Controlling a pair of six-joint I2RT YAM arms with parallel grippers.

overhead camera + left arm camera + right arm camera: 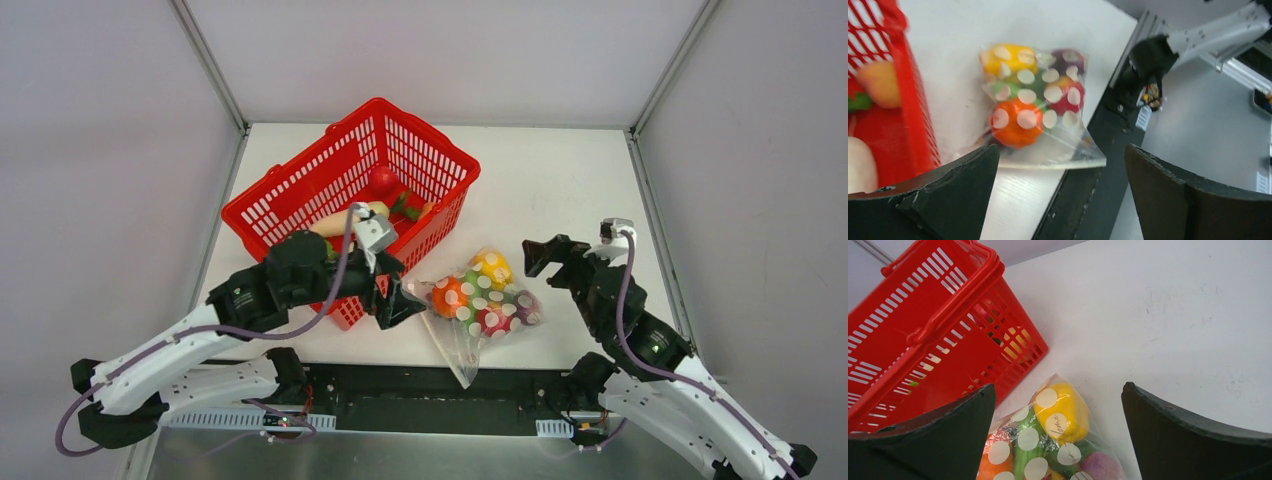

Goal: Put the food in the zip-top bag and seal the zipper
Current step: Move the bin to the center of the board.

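Bag [470, 345] flat on the table [560, 180], close to the front edge, between both grippers. It's packed w/ food: orange piece [449, 297] on the left, yellow [492, 268] at the back, green [478, 288] mid, red [492, 320] in front, purple [524, 306] on the right. The bag's empty clear end trails frontward, over the black rail [400, 395]. L gripper [398, 298] is high above the table, clear of the bag. R gripper [540, 256] is off to the right, apart from the bag, pointing its way. Red basket [300, 195] stands behind the L arm, corner-on, w/ a red fruit [382, 180] and a pale radish [335, 226] inside. The L wrist overlaps its near side.
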